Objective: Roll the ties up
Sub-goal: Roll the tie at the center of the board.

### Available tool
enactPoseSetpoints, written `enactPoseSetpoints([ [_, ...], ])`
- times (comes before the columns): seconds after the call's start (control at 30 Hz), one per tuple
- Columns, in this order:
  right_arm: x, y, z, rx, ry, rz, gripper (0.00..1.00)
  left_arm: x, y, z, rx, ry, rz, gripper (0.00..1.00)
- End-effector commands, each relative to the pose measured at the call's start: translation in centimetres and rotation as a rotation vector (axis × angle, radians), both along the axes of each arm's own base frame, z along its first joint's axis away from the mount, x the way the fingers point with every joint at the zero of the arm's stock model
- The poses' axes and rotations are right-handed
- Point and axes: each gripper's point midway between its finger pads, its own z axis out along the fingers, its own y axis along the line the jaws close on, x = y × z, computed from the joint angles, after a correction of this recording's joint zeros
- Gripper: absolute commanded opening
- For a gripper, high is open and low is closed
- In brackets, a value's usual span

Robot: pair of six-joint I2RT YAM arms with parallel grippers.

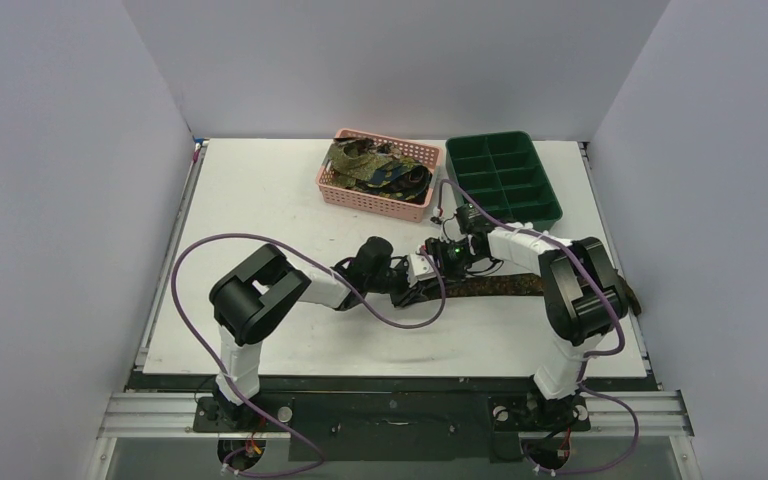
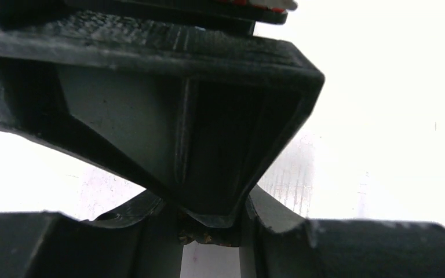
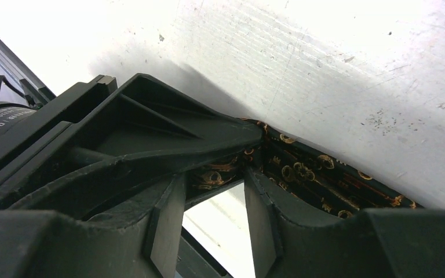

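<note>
One tie (image 1: 500, 287) is laid out flat on the white table (image 1: 260, 200), a dark strip with little gold-brown speckles. It runs sideways through the lower-middle of the top view, from about the center out to the right, where it slips under the right arm. Both arms meet at the strip's left end.

The left gripper (image 2: 208, 229) looks closed down on that end. In its own wrist cam there's a scrap of speckled fabric pinched right between its fingertips, with the other arm's dark finger crowding in from above. It's a tight, murky view though.

The right gripper (image 3: 214, 191) has its jaws apart. You can see bare white table through the gap, and the patterned fabric runs off toward the lower right of that frame, lying at its tips rather than clamped.

Further back in the top view, more ties (image 1: 375, 165) are heaped in a pink basket (image 1: 375, 200) at upper center. A dark green tray (image 1: 550, 215) with compartments sits just beside it on the right.
</note>
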Motion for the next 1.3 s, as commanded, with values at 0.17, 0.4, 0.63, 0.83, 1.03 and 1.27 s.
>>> enactPoseSetpoints([
  [0.17, 1.9, -1.1, -3.2, -0.128, -0.077, -0.035, 0.0, -3.2, 4.8, -6.0, 0.22, 0.195, 0.024, 0.18],
  [0.4, 0.5, -4.5, -5.3, -0.191, 0.028, -0.012, 0.0, -2.3, 5.6, -5.9, 0.202, 0.202, 0.037, 0.27],
  [0.63, -0.2, -5.9, -6.9, -0.217, 0.102, -0.031, 0.0, -3.2, 5.1, -5.0, 0.123, 0.139, -0.048, 0.55],
  [0.83, -0.1, -7.5, -7.7, -0.27, 0.117, -0.063, 0.0, -3.1, 3.9, -3.4, 0.011, 0.055, -0.089, 0.62],
  [1.03, -0.3, -7.3, -7.7, -0.246, 0.128, -0.053, 0.0, -0.8, 2.1, -2.3, -0.081, -0.019, -0.054, 0.66],
  [1.27, -0.4, -5.9, -6.7, -0.179, 0.112, -0.033, 0.0, 0.2, -0.4, -3.0, -0.13, 0.019, -0.049, 0.53],
])
